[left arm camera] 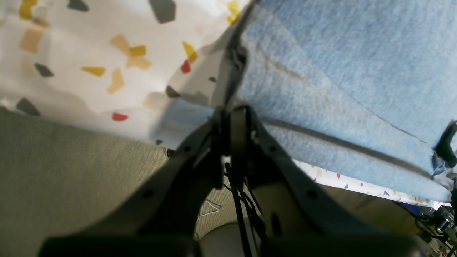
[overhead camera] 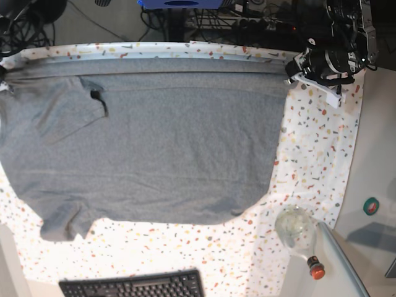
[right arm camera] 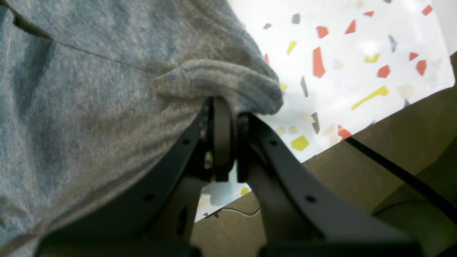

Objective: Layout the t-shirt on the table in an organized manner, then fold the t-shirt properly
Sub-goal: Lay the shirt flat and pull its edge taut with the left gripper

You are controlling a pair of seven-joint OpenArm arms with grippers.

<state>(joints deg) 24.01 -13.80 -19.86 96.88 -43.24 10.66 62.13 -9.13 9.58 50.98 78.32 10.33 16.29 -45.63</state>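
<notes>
1. A wide flat table (overhead camera: 315, 154), covered in white cloth flecked with red, yellow and grey, is seen from above.
2. A plain heather-grey knit short-sleeved t-shirt (overhead camera: 161, 148) is spread over most of it, the far edge folded into a long band.
3. A black keyboard (overhead camera: 133, 286) is noted at the near edge.
4. A clear glass bottle with a red cap (overhead camera: 298, 232) is noted lying near the right corner.
</notes>
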